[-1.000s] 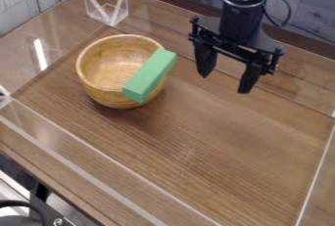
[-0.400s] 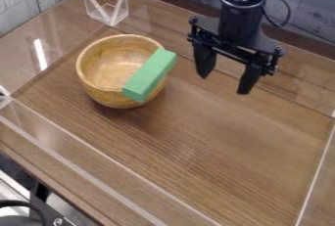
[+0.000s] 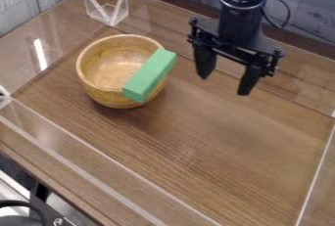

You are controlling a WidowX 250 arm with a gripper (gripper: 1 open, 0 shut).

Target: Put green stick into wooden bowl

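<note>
My pincer [image 3: 228,76] hangs over the wooden table [image 3: 222,152], pointing straight down, its two black fingers spread wide and holding nothing. The green stick [image 3: 151,74] lies off to the left of my pincer as this view shows it, apart from it, with bare tabletop between us. The stick rests across the top of the wooden bowl [image 3: 102,64]: its lower end sits up on the rim near the front wall, and its upper end leans on the rim at the side nearest me. Its long axis runs on a slant, from lower left up to upper right, so the upper end points roughly toward my fingers. I judge the placing not yet done; the coming move is to lower and go to the stick to get it into the bowl.
</note>
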